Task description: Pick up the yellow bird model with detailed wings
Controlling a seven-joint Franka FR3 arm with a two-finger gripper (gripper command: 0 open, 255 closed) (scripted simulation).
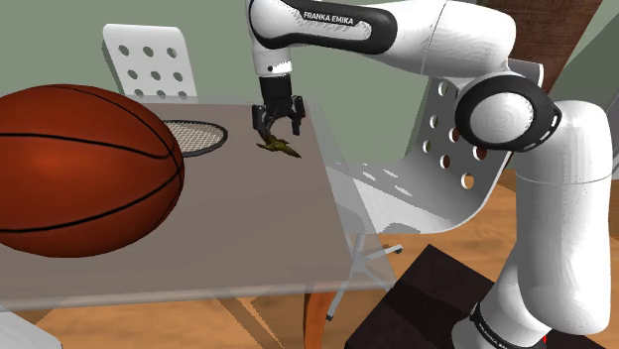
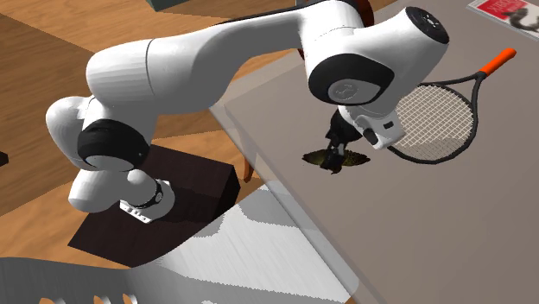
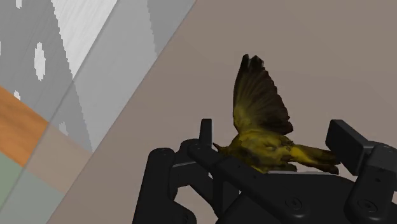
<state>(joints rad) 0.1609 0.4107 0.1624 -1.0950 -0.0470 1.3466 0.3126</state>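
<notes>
Arm stretched from the stand over the table [image 1: 248, 218], wrist bent, my gripper [image 1: 276, 134] pointing straight down near the far edge. Fingers [image 3: 205, 130] spread wide, straddling the yellow bird [image 3: 267, 137], which lies on the tabletop, one wing up. Pads look just beside its body; contact unclear from the wrist view. Racket [image 1: 193, 134] lies near it.

Domestic room, dining spot: grey table [image 1: 248, 228], white perforated chair [image 1: 149, 59] at table's far side, wood floor [image 1: 466, 236] beneath table, basketball [image 1: 79, 169] and racket [image 1: 193, 134] lying on table.
</notes>
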